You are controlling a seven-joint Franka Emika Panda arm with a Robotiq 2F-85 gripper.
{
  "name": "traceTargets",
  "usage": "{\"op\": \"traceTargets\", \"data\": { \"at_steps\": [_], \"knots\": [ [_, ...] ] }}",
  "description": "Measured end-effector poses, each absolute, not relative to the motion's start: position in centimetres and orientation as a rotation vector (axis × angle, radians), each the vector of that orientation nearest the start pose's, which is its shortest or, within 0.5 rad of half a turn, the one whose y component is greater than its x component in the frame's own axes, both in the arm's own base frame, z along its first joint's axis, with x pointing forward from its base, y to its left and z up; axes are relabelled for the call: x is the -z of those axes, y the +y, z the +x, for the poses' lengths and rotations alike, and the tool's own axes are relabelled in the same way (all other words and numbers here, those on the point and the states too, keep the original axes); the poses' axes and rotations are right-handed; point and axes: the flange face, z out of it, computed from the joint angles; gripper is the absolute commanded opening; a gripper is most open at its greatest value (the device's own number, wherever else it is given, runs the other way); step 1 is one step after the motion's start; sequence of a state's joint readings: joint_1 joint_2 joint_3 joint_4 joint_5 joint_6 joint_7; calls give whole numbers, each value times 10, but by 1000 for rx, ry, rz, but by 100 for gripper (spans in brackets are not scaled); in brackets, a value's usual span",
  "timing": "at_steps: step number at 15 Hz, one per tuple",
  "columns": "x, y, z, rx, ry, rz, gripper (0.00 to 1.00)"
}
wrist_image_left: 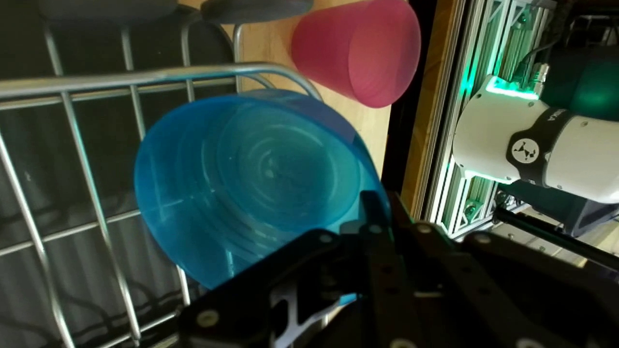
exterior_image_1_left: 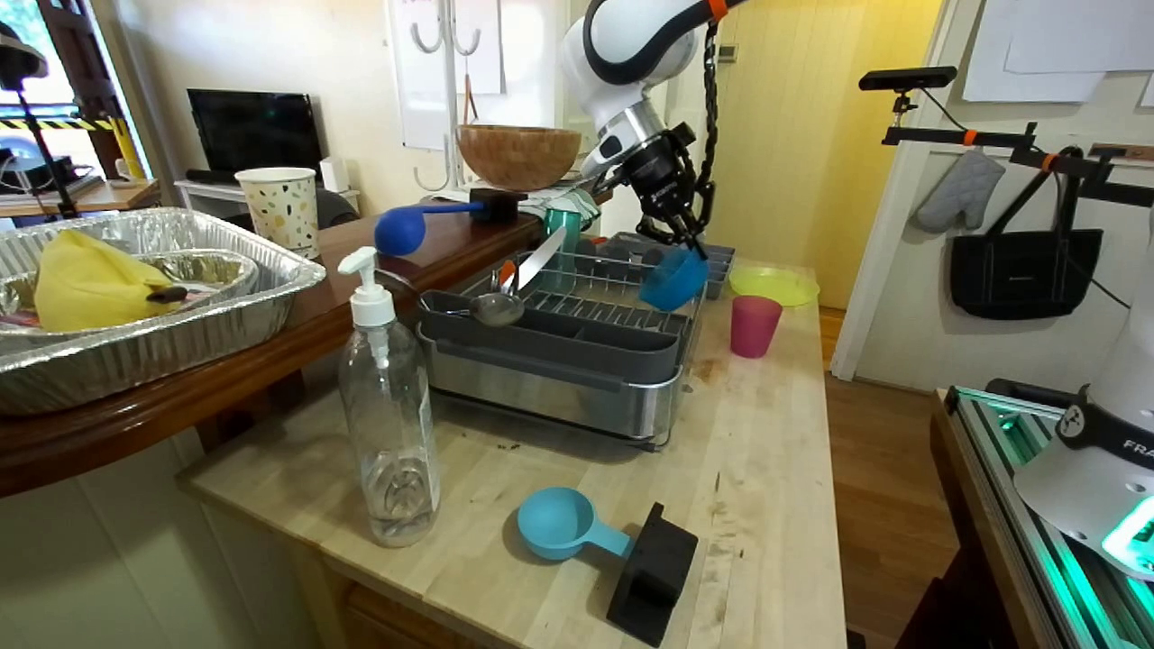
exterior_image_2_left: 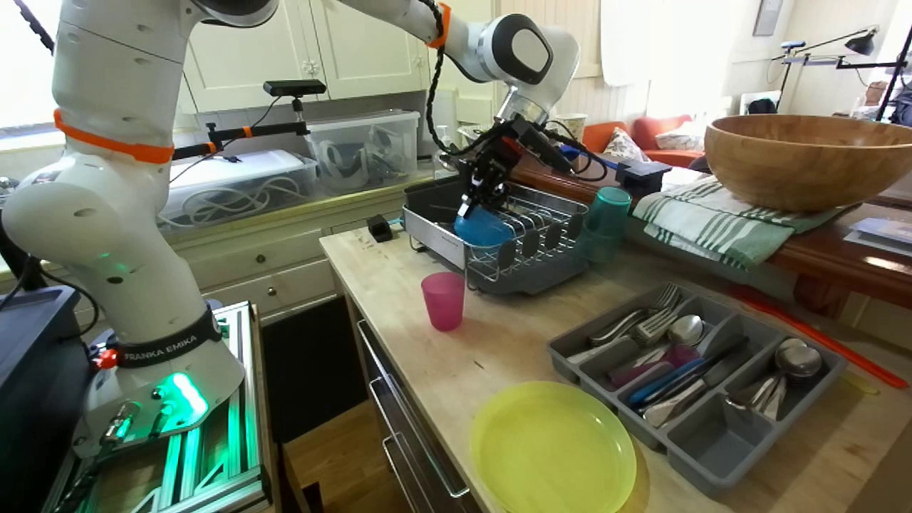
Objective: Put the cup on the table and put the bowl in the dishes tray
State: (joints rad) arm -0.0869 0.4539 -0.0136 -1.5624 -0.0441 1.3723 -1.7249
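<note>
The pink cup (exterior_image_1_left: 755,326) stands upright on the pale wooden table (exterior_image_1_left: 757,505), beside the dishes tray (exterior_image_1_left: 550,397). It also shows in an exterior view (exterior_image_2_left: 443,303) and at the top of the wrist view (wrist_image_left: 348,48). My gripper (wrist_image_left: 387,205) is shut on the rim of the light-blue bowl (wrist_image_left: 261,169). The bowl is tilted, its inside facing the wrist camera. In both exterior views the bowl (exterior_image_1_left: 674,281) (exterior_image_2_left: 483,228) is at the corner of the dishes tray (exterior_image_2_left: 438,239) nearest the cup. I cannot tell whether it touches the wires.
A yellow plate (exterior_image_2_left: 552,449) and a grey cutlery tray (exterior_image_2_left: 702,456) lie beyond the cup. A clear pump bottle (exterior_image_1_left: 392,451) and a turquoise scoop (exterior_image_1_left: 559,523) with a black block stand at the opposite end. A teal tumbler (exterior_image_2_left: 605,221) stands beside the rack.
</note>
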Motion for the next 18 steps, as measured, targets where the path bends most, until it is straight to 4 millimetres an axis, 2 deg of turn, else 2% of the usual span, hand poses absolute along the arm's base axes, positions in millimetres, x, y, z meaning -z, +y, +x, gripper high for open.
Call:
{"op": "traceTargets", "data": {
  "at_steps": [8, 18],
  "knots": [
    [-334, -74, 603, 793, 2502, 2543, 1],
    [-318, -71, 611, 815, 2461, 2586, 1]
  ]
}}
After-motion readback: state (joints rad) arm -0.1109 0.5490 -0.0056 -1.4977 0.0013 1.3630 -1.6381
